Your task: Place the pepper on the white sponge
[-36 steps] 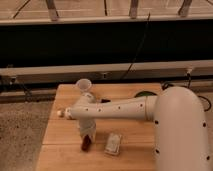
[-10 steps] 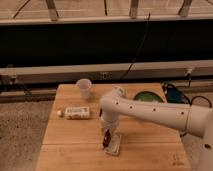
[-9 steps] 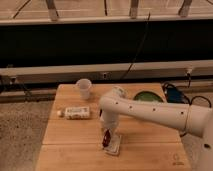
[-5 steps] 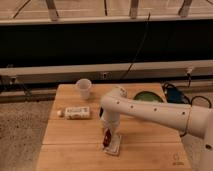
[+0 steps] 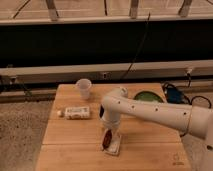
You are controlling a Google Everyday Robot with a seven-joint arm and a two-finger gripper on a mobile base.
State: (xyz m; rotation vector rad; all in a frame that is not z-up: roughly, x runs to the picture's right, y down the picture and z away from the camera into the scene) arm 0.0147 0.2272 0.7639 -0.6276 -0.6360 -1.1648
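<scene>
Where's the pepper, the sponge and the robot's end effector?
Pepper [image 5: 107,139], camera view, its red middle.
Sponge [image 5: 116,148], camera view, its right edge.
End effector [image 5: 109,132], camera view, its tip just above the pepper.

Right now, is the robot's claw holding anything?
Claw: down over the white sponge, right at the pepper; grip cannot be told.

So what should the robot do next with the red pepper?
Probably lift straight up. The pepper already seems to lie on the white sponge, and the gripper sits right down on it, so rising gently should leave the pepper in place without dragging it off.
</scene>
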